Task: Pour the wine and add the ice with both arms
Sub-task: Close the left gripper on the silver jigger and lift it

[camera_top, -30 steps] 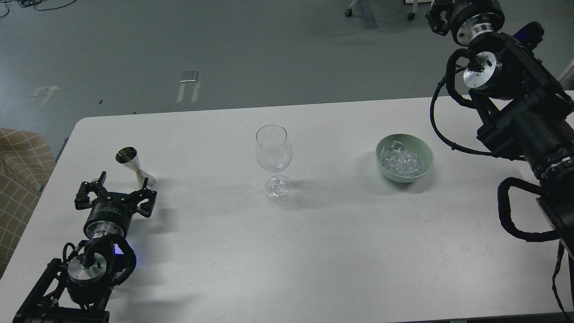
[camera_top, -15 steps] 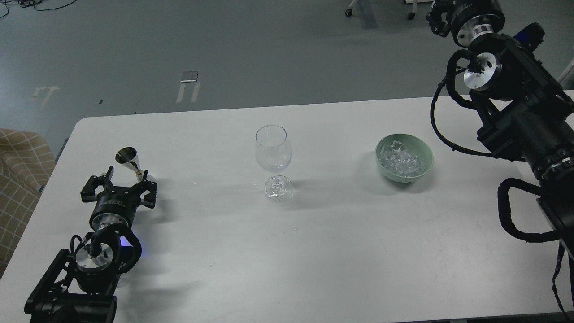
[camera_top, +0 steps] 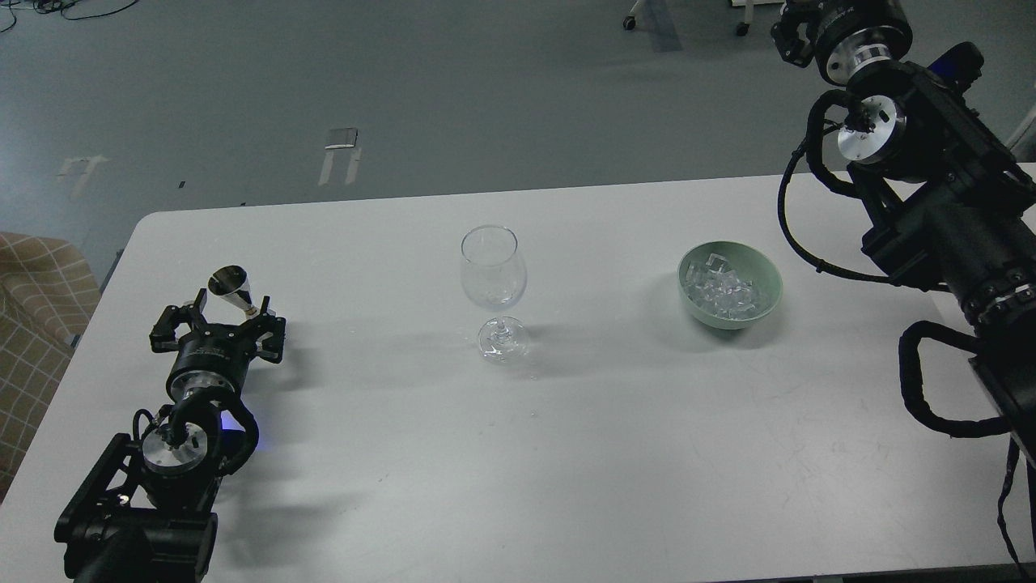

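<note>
A clear stemmed wine glass stands upright and empty at the middle of the white table. A pale green bowl to its right holds a heap of clear ice. A small silver jigger stands at the left. My left gripper is held low above the table with its fingers spread to either side of the jigger's lower half; I cannot tell if they touch it. My right gripper is raised high at the top right, beyond the table's far edge, partly cut off by the frame.
A checked fabric seat stands off the table's left edge. The grey floor lies beyond the far edge. My right arm hangs over the table's right end, behind and right of the bowl.
My left gripper has moved forward above the table to the jigger, and its fingers now flank the jigger. The right arm, glass and bowl have not moved.
</note>
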Controlling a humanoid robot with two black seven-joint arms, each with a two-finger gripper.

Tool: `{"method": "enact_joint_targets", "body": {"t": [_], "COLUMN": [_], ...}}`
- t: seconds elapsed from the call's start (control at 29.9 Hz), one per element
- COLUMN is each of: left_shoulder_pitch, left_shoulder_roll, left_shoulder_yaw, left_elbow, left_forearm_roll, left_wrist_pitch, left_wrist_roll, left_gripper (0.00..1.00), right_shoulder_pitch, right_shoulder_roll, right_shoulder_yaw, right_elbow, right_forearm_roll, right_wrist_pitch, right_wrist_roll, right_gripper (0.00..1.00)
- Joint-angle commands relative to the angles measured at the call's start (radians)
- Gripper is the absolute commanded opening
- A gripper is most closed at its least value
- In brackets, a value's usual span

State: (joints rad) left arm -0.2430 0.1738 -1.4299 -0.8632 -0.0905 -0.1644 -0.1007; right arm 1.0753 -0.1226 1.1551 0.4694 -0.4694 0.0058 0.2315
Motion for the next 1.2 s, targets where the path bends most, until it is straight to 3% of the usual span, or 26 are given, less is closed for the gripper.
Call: {"method": "enact_joint_targets", "body": {"t": [0.0,0.17,0.37,0.64,0.74,0.87,1.17], "left_shoulder_pitch": [-0.016,-0.033,-0.048,-0.064,-0.064,-0.070,-0.084], "left_shoulder_roll": [-0.005,-0.005,-0.005,-0.005,-0.005,-0.010,-0.008], "left_shoulder_yaw": [-0.003,-0.003,-0.004,-0.004,-0.004,-0.004,-0.006], "left_elbow": [0.022,0.042,0.061,0.089,0.090,0.087,0.113], "left_forearm_roll": [0.000,0.000,0.000,-0.002,-0.002,-0.003,-0.009], "left_wrist_pitch": [-0.006,-0.021,-0.021,-0.027,-0.035,-0.034,-0.037], "left_wrist_roll": [-0.001,-0.001,-0.001,-0.001,-0.001,-0.001,-0.001], "left_gripper": [0.80,0.77,0.64,0.61,0.56,0.43,0.42], "right_shoulder_pitch": [0.000,0.000,0.002,0.000,0.000,0.000,-0.001], "right_shoulder_roll": [0.000,0.001,0.000,0.001,0.001,0.000,0.000], "right_shoulder_yaw": [0.000,0.000,0.000,0.000,0.000,0.000,-0.002], "right_elbow": [0.000,0.000,-0.001,-0.002,0.000,-0.001,0.000], "right_forearm_roll": [0.000,0.000,0.000,0.000,0.000,0.000,0.000], "right_wrist_pitch": [-0.001,-0.001,-0.001,-0.001,-0.001,-0.001,-0.001], "right_wrist_roll": [0.000,0.000,0.000,0.000,0.000,0.000,0.000], "right_gripper": [1.00,1.00,1.00,1.00,1.00,1.00,1.00]}}
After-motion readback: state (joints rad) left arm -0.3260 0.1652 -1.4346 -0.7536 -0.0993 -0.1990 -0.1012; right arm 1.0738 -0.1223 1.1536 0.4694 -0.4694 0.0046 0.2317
